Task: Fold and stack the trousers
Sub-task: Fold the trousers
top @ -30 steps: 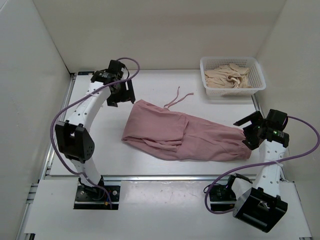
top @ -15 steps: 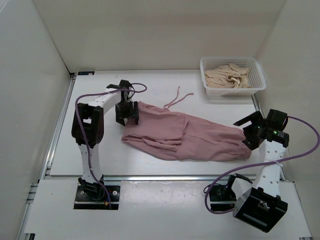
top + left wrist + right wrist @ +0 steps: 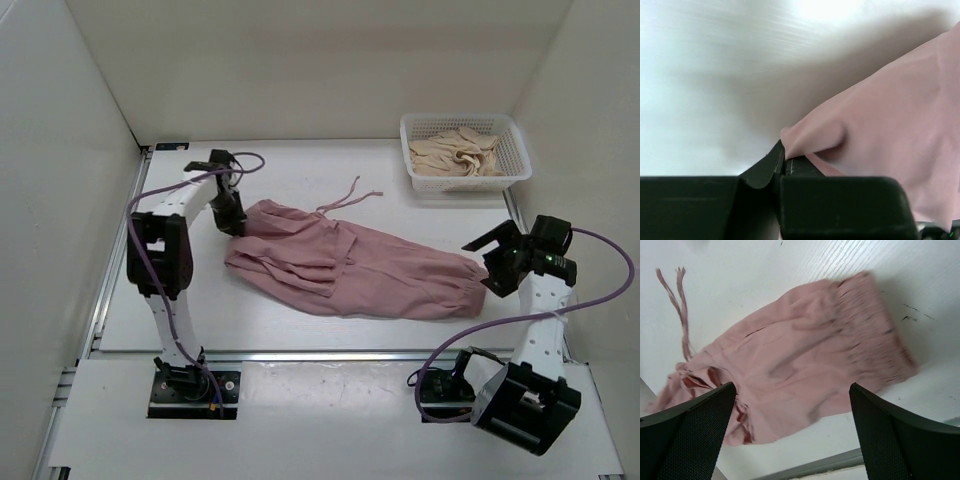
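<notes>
The dusty-pink trousers (image 3: 350, 265) lie crumpled across the middle of the white table, waist end to the left, cuffs to the right. Their thin drawstring (image 3: 350, 193) trails toward the back. My left gripper (image 3: 232, 216) is at the trousers' far-left corner and is shut on a fold of the pink fabric (image 3: 812, 137); the jaws (image 3: 781, 162) meet with the cloth pinched between them. My right gripper (image 3: 490, 263) hovers open over the gathered cuff end (image 3: 875, 325), its two fingers (image 3: 690, 435) wide apart and touching nothing.
A white mesh basket (image 3: 468, 183) holding a cream garment (image 3: 458, 150) stands at the back right. White walls close in the table on the left, back and right. A metal rail (image 3: 330, 353) runs along the front edge.
The left arm swung from the back-left corner down to the trousers, shut on their left corner and dragged the fabric leftward. The right gripper barely moved.
</notes>
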